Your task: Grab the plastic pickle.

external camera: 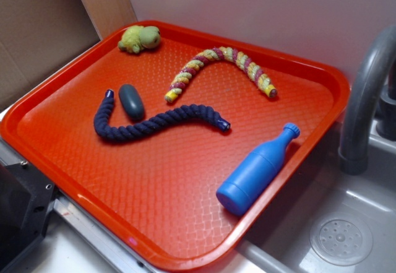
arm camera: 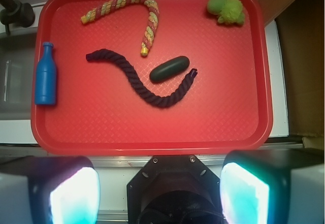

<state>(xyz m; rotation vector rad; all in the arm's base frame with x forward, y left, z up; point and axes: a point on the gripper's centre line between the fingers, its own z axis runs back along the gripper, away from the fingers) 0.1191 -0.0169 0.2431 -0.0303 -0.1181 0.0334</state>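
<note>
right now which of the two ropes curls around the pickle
The dark navy twisted rope; its hooked end wraps the dark grey-green oval plastic pickle. The yellow-and-red braided rope lies apart.

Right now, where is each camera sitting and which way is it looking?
Exterior: off to the side and above, looking down slantwise at the red tray beside a sink; no arm clearly shows.
Wrist: on the arm, high up, looking straight down at the tray; the tool shows at the bottom edge, its fingers wide apart.
Both show the plastic pickle tucked in the dark rope's curve, and the blue bottle.
</note>
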